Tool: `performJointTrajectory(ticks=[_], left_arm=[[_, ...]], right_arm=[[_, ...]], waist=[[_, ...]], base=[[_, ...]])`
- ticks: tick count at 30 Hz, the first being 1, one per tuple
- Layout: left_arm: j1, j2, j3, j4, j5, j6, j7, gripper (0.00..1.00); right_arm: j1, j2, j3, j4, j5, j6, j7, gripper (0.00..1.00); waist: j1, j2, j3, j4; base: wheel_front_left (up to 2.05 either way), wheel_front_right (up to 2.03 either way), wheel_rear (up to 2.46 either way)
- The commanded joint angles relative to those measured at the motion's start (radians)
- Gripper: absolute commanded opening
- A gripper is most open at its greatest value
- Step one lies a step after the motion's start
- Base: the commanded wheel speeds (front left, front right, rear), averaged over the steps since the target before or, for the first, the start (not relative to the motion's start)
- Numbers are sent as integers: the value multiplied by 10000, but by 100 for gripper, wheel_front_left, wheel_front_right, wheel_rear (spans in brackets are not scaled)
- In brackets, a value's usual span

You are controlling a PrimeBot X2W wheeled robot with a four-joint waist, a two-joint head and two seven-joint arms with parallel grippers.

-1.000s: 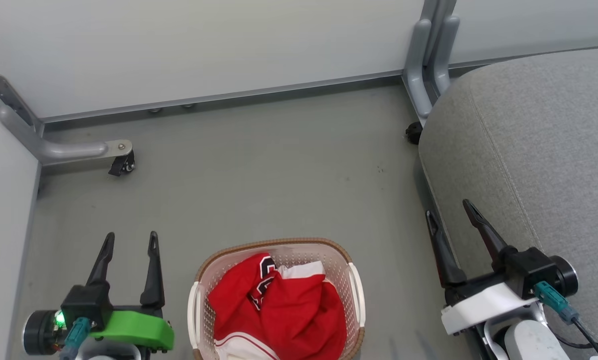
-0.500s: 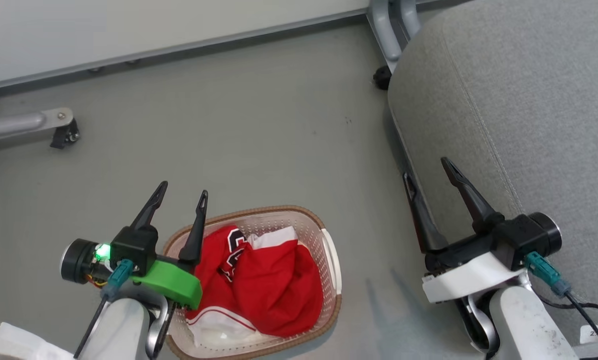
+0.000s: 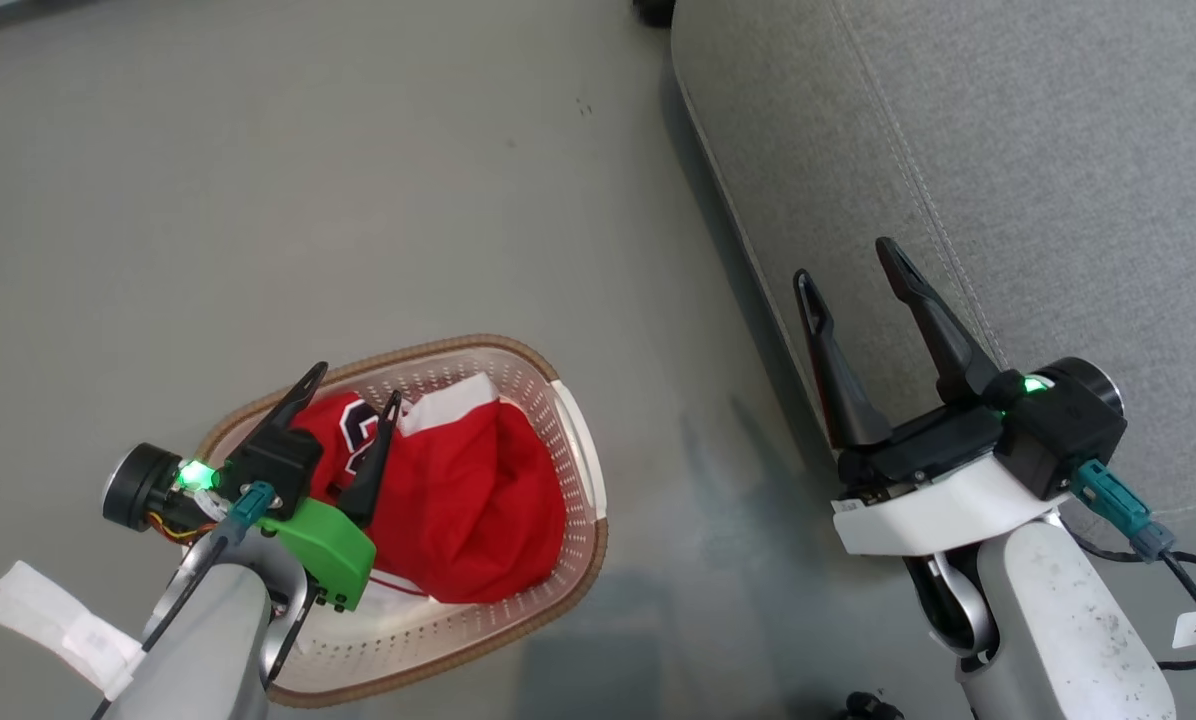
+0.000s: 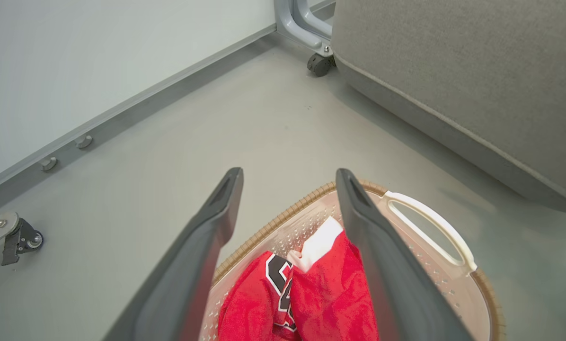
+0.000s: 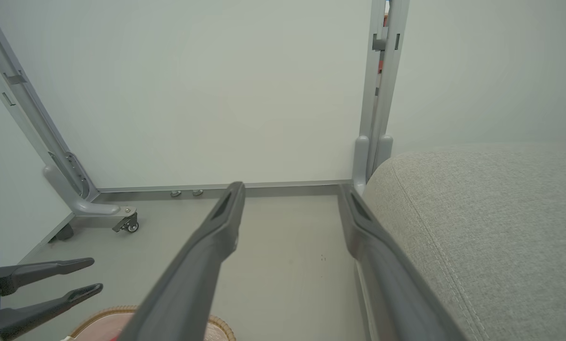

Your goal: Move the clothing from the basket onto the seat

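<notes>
Grey floor [image 3: 358, 200], basket [image 3: 583, 455], seat [image 3: 958, 150] nearby

Grey floor, pale partition walls, wheeled frame legs

A smooth grey floor [image 3: 308, 180] is stretching out underfoot, carrying a few tiny dark specks [image 3: 583, 105]. Pale wall panels [image 5: 216, 94] are standing at the back, sitting on a metal base rail [image 5: 273, 185], with two small round feet [image 5: 175, 193] poking out beneath it. Over on the left of the right wrist view, a curved grey frame leg [image 5: 82, 203] is reaching onto the floor and ending in a black caster [image 5: 130, 226]. A twin grey upright post [image 5: 382, 71] is rising where two panels are meeting, and in the left wrist view another black caster [image 4: 318, 65] is resting under a grey frame foot [image 4: 302, 23].
</notes>
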Motion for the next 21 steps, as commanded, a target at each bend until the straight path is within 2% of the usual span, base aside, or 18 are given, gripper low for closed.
performJointTrajectory(ticks=[1, 14, 21], left_arm=[[-298, 142, -127, 106, 8, -25, -9, 100], [-1657, 875, -1706, 1897, 91, -26, -9, 100], [-2506, 1106, -2215, 3197, 119, -26, -7, 100]], right_arm=[[-174, -18, 30, -75, 85, -7, -49, 100], [-562, -15, 273, -509, 526, -7, -49, 100], [-642, -15, 355, -740, 739, -7, -49, 100]], waist=[[0, 96, 1041, -820], [0, 96, 2615, -1529], [0, 96, 3330, -1781]], base=[[0, 0, 0], [0, 0, 0], [0, 0, 0]])
